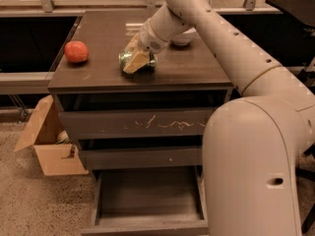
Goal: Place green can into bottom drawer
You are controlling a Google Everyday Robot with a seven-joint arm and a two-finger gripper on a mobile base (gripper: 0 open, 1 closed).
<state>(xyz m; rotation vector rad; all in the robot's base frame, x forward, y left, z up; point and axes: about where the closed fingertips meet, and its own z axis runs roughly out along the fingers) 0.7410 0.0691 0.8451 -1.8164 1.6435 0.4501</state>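
So the gripper (134, 55) is down on the cabinet top (192, 70), right on the green can (149, 63). The can is lying on its side directly under and around the gripper, and bits of green peek out on either side of it. Honestly can't tell whether the gripper is clamped on the can or just sitting around it, the view doesn't give that away.

Off to the gripper's left on the same top is a red-orange fruit (76, 51), well apart from the can. Behind the gripper, past the arm (221, 38), sits a white bowl (183, 37), mostly hidden.

Straight below the gripper, the scratched upper drawer (142, 124) and the thin middle drawer (140, 157) are shut. The bottom drawer (147, 227) is pulled out with its flat floor showing. Lower left of it all, a cardboard box (49, 151) is on the floor.
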